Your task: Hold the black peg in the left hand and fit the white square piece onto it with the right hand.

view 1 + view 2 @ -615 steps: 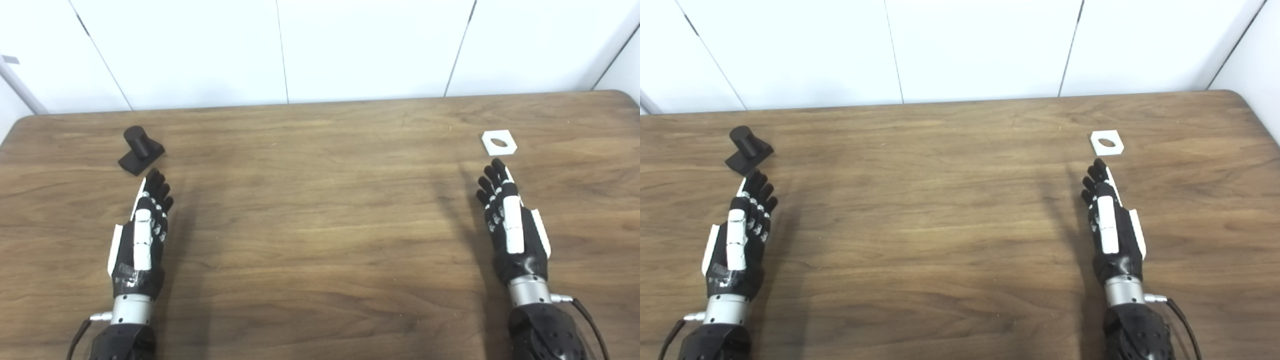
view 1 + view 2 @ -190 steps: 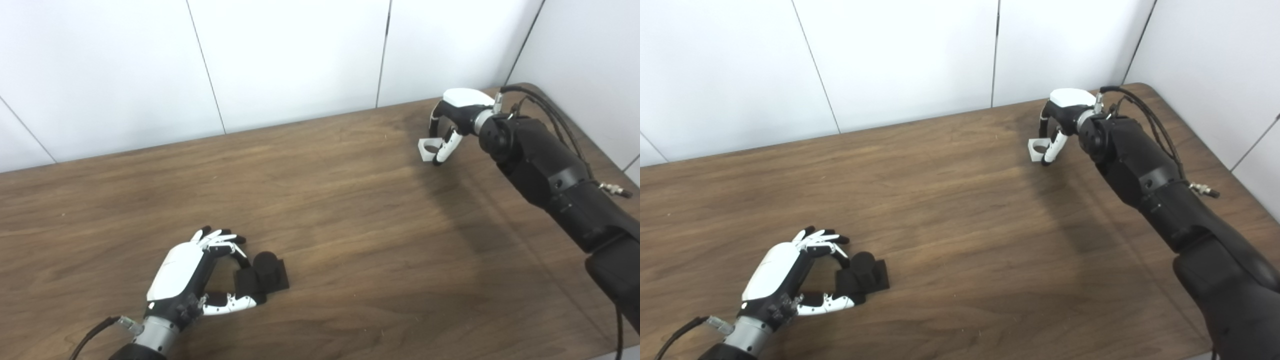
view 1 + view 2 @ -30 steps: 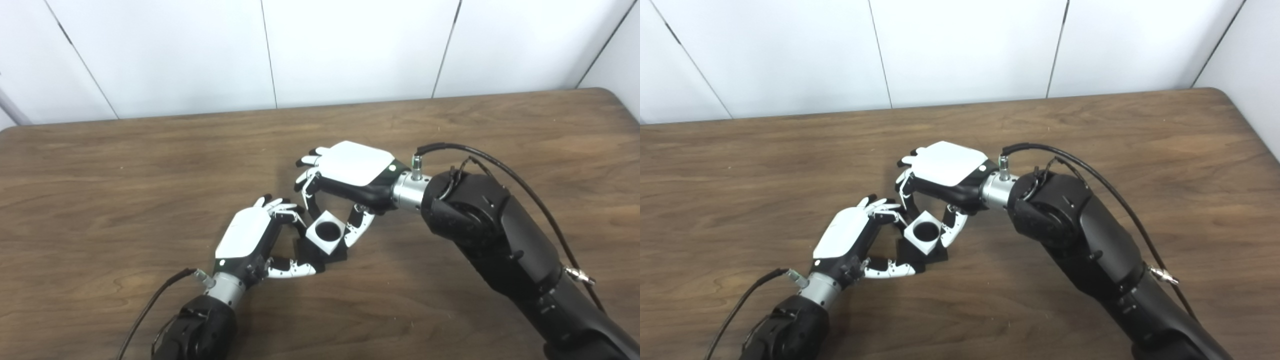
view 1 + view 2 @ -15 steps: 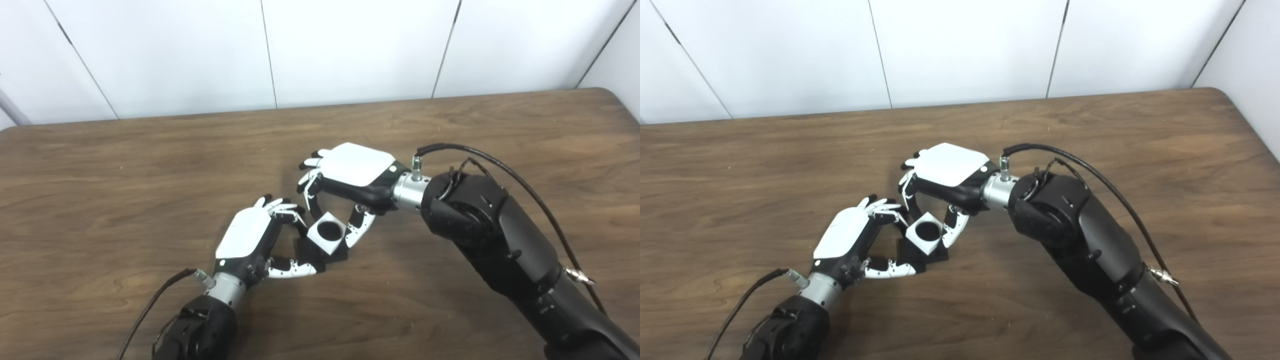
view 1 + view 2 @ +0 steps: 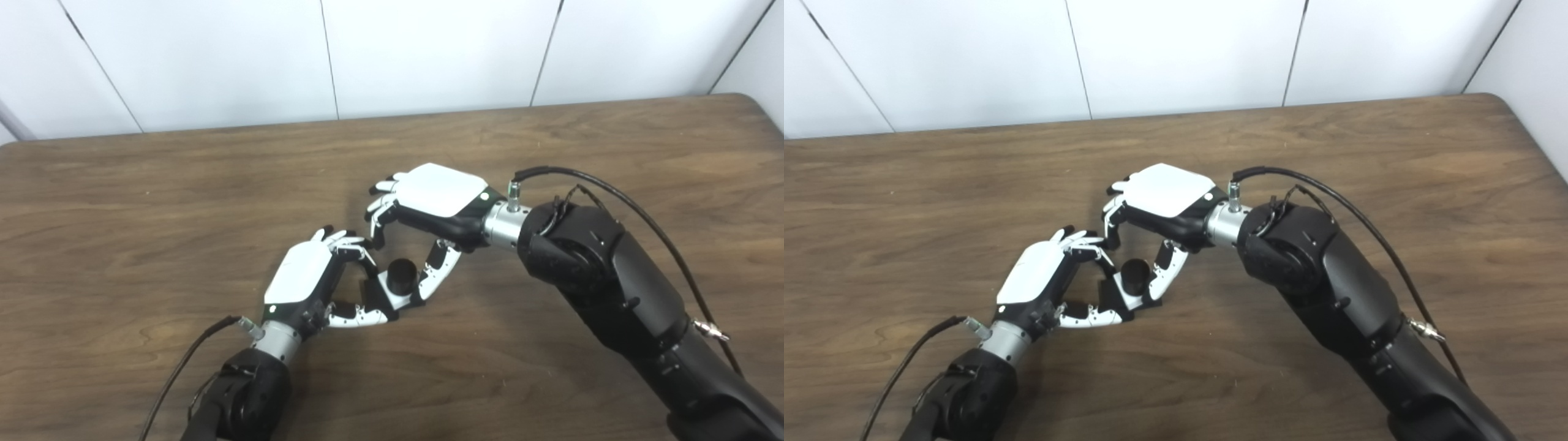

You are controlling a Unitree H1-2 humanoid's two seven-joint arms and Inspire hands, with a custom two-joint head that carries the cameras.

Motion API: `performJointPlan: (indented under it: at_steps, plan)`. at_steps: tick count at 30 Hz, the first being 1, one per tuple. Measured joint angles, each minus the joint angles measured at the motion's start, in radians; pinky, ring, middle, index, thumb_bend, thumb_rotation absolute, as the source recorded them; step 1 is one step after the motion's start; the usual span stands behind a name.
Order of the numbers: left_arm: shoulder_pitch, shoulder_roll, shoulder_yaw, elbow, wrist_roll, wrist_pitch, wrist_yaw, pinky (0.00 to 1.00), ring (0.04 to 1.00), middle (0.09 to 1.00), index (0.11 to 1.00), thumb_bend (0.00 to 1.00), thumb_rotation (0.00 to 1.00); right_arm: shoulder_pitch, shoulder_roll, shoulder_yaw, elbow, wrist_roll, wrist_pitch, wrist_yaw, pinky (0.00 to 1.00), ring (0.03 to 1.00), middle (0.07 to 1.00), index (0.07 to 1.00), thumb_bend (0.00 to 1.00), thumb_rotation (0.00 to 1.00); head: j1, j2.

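The black peg [image 5: 402,270] stands upright on its flat black base, mid-table. The white square piece [image 5: 392,298] lies low around the peg, down on the base, with the peg's round top poking up through its hole. My left hand [image 5: 303,283] is shut on the base, thumb along its near edge and fingers curled at its far side. My right hand [image 5: 438,193] hovers palm down just behind the peg. Its fingers [image 5: 375,222] are curled clear above the piece, and its thumb [image 5: 436,274] reaches down beside the piece's right edge.
The wooden table [image 5: 582,147] runs back to a white panelled wall [image 5: 429,55]. My right forearm [image 5: 612,288] and its cable [image 5: 618,199] cross the right half of the table. The left arm's cable [image 5: 184,361] trails at the lower left.
The white piece has dropped from between my right hand's fingers and thumb down over the peg onto the base. The right thumb has spread. The camera has tilted slightly, shifting the picture up.
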Motion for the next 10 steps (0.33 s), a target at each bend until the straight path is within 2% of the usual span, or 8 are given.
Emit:
performJointPlan:
  at_steps: [10]
  plan:
    - [0.000,0.000,0.000,0.000,-0.001,-0.001,0.000,1.00,0.888,0.787,0.485,0.52,0.05,0.001,0.000,-0.008,-0.002,-0.001,0.018,0.016,0.99,0.981,0.891,0.721,1.00,0.36,-0.006,0.000]
